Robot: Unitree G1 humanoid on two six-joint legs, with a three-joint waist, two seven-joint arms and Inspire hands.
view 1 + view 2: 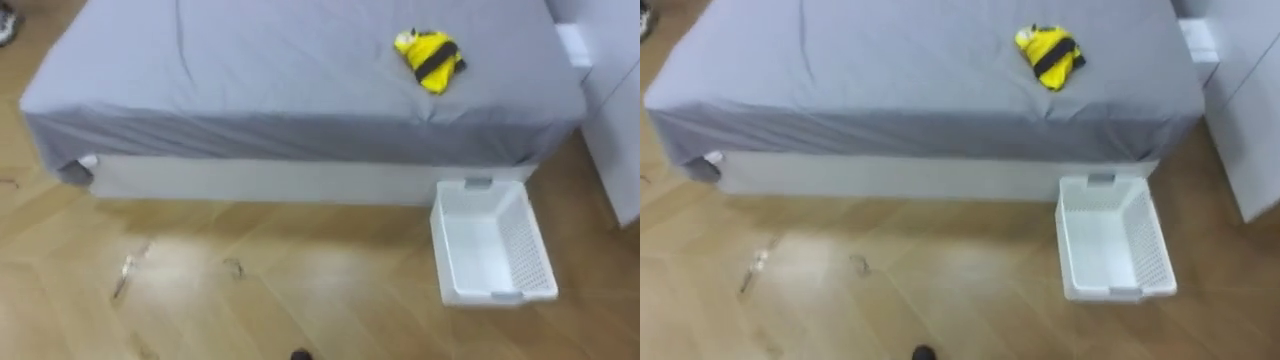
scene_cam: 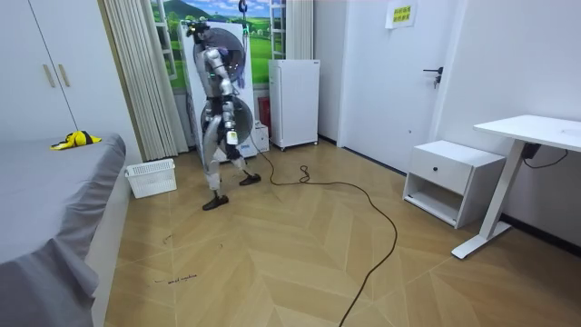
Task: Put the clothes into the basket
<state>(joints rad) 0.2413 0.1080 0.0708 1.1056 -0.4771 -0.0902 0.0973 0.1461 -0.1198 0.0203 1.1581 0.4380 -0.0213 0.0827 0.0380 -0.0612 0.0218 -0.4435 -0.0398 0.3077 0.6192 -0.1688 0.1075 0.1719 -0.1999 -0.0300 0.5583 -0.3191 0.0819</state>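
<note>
So the one piece of clothing here is a yellow and black garment [image 1: 432,60], lying bunched up on the grey bed [image 1: 250,70], well in from the edge and toward the robot's right end of it. Nothing is touching it.

The white basket [image 1: 442,250] sits on the wood floor [image 1: 300,300], right up against the side of the bed, pretty much straight below the garment. It looks totally empty, just bare white walls and bottom.

In the room view the robot stands on the open floor a few steps back from the bed and basket, turned toward them. Its left hand [image 2: 233,136] and right hand [image 2: 207,134] hang low by its body, but they're way too small there for me to tell if they're released or clenched. No sign of cloth in either one.

My read is that it's at the very first step, the approach, and nothing has gone in yet. The next move calls for walking up to the bed beside the basket, leaning over the mattress and reaching far enough to grab the garment. After that it's a short drop down into the basket.
</note>
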